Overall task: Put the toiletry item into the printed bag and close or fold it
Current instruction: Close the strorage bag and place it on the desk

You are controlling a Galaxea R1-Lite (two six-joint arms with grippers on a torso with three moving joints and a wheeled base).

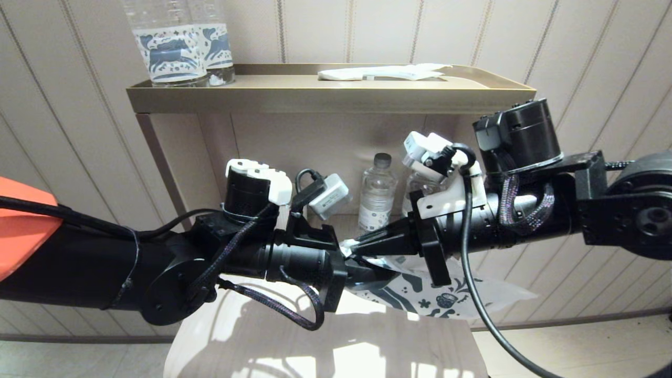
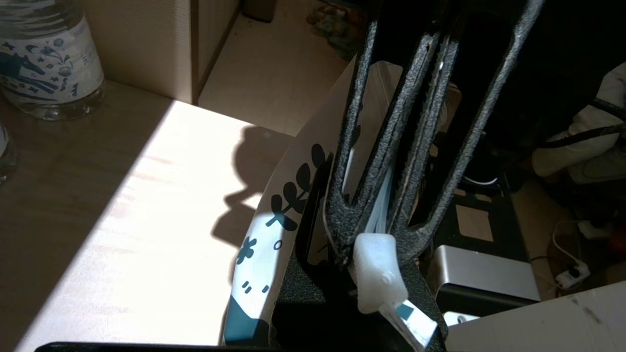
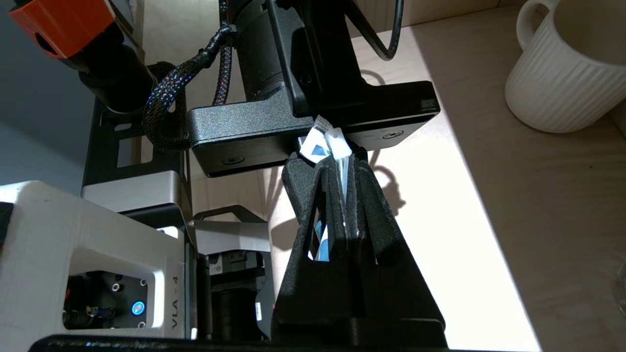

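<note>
- L arm: enters from the left edge of the head view, reaching toward centre over the pale tabletop point(image 1: 315, 346).
- Left gripper point(image 1: 362, 273): fingers pressed together on one end of the printed bag point(image 1: 446, 296) (the nip sits mid-frame, above the tabletop). In the left wrist view the gripper point(image 2: 386, 215) has its fingers point(image 2: 362, 146) clamped flat on the white film, a leaf-and-flower print curling out beside them.
- Printed bag: held off the table between both grippers; its free part hangs down and to the right of the nip, blue doodles facing the head camera.
- Toiletry item point(image 2: 379, 274): a smooth, rounded white lump pokes out past the fingertips in the left wrist view, w/ bag film around it; the rest is hidden, so how far it sits inside cannot be told.
- Right gripper point(image 1: 367, 244): fingers closed on the same bag end, tips just beside the left gripper. Right wrist view shows the gripper point(image 3: 337, 164) pinching a crumpled white-blue tuft of the bag point(image 3: 325, 144).
- R arm: comes in level from the right edge.
- Background: two horse-label bottles point(image 1: 181, 44) and a white packet point(image 1: 383, 72) on the gold tray point(image 1: 315, 97); small bottles point(image 1: 377, 191) on the shelf below; ribbed white mug point(image 3: 567, 63) on the tabletop (right wrist view only).
</note>
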